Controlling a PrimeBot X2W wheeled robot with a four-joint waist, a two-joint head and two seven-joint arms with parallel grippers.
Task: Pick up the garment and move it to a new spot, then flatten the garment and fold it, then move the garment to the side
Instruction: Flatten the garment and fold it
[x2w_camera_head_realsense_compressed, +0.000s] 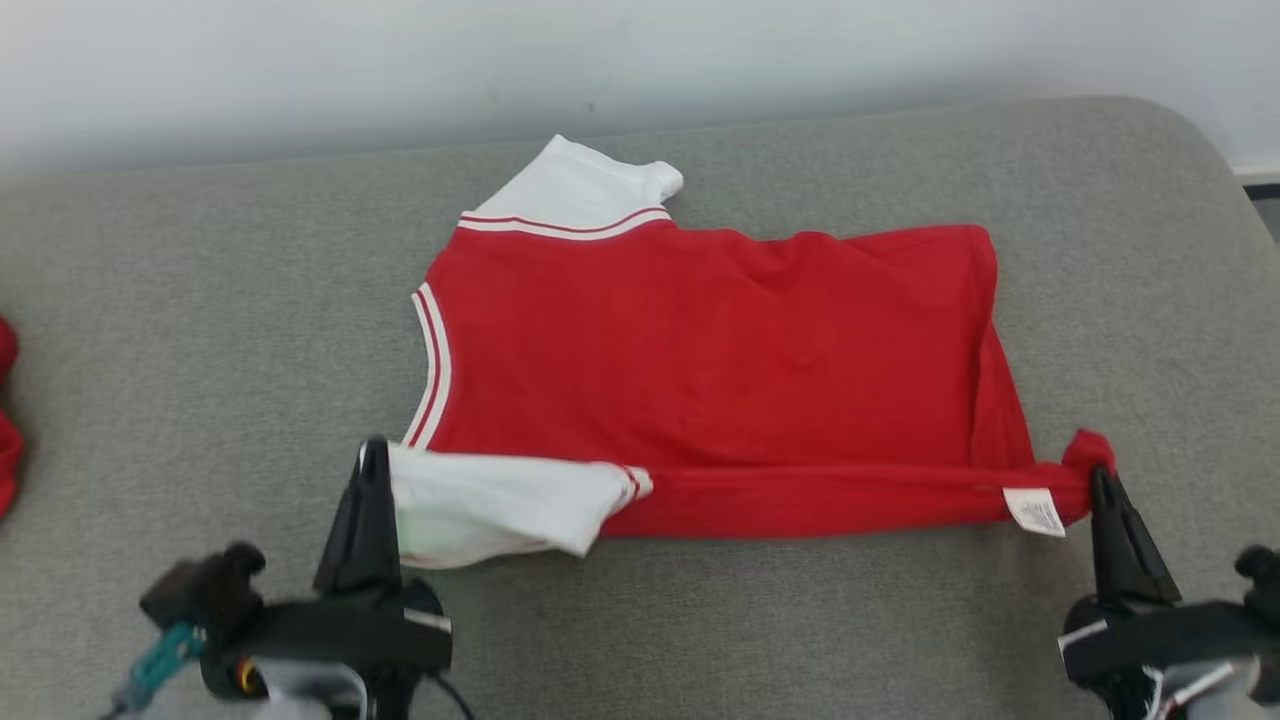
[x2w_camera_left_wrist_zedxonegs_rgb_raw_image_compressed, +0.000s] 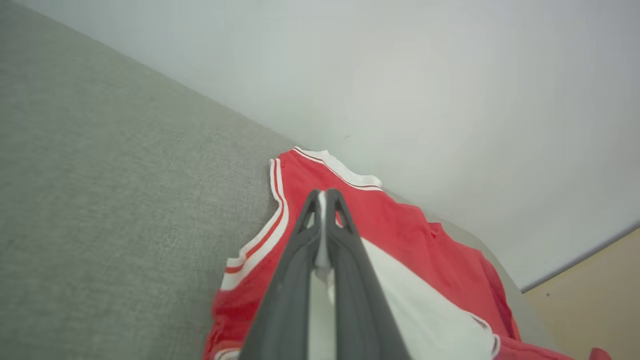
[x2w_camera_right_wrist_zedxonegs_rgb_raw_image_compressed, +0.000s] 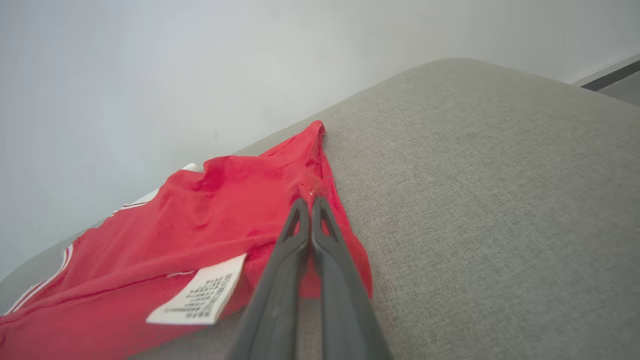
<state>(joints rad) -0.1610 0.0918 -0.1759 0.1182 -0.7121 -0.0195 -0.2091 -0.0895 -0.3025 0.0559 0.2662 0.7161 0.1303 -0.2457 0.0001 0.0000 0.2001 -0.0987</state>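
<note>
The garment (x2w_camera_head_realsense_compressed: 700, 360) is a red shirt with white sleeves and red-and-white striped trim, lying on the grey cushion (x2w_camera_head_realsense_compressed: 200, 330) with its near edge folded over. My left gripper (x2w_camera_head_realsense_compressed: 373, 452) is shut on the white sleeve (x2w_camera_head_realsense_compressed: 480, 505) at the near left corner; white cloth shows pinched between the fingers (x2w_camera_left_wrist_zedxonegs_rgb_raw_image_compressed: 325, 220). My right gripper (x2w_camera_head_realsense_compressed: 1100, 478) is shut on the bunched red hem corner (x2w_camera_right_wrist_zedxonegs_rgb_raw_image_compressed: 307, 187) at the near right, beside a white care label (x2w_camera_head_realsense_compressed: 1036, 511). The far white sleeve (x2w_camera_head_realsense_compressed: 575, 185) lies flat at the back.
A bit of another red cloth (x2w_camera_head_realsense_compressed: 6, 420) lies at the cushion's left edge. A pale wall (x2w_camera_head_realsense_compressed: 640, 60) rises behind the cushion. The cushion's rounded corner (x2w_camera_head_realsense_compressed: 1180, 150) drops off at the far right, with floor (x2w_camera_left_wrist_zedxonegs_rgb_raw_image_compressed: 590, 290) beyond.
</note>
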